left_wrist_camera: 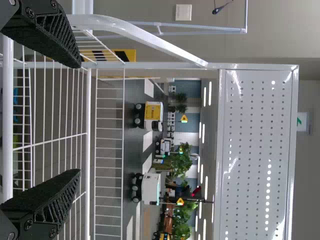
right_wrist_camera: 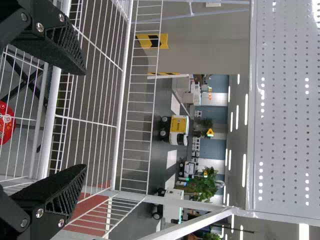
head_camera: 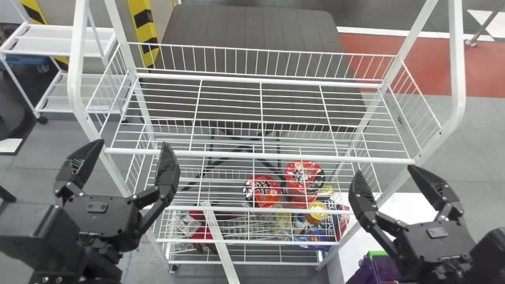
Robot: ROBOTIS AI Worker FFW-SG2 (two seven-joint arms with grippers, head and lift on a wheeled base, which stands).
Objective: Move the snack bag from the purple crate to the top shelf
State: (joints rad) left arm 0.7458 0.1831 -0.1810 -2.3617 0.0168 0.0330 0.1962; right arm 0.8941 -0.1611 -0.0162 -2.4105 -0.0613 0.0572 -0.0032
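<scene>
I judge the job at its very start: the pick, the lift and the placing all look left to do. My right end effector (head_camera: 384,169) is open, its two fingers well apart with nothing between them, in front of the shelf rack's right side. The purple crate (head_camera: 363,273) is nearer the robot, low at the right, partly under that arm. I can't single out the snack bag; going by the task, I take it to be inside the crate. My left end effector (head_camera: 133,142) is also open and holding nothing, by the rack's left front post. The top shelf (head_camera: 260,155), the wire tier ahead of both, is the goal. Red-topped tubs (head_camera: 262,191) sit lower in the rack and don't count towards this job. What remains is reaching down into the crate, gripping the bag, raising it over the front rail and releasing it.
</scene>
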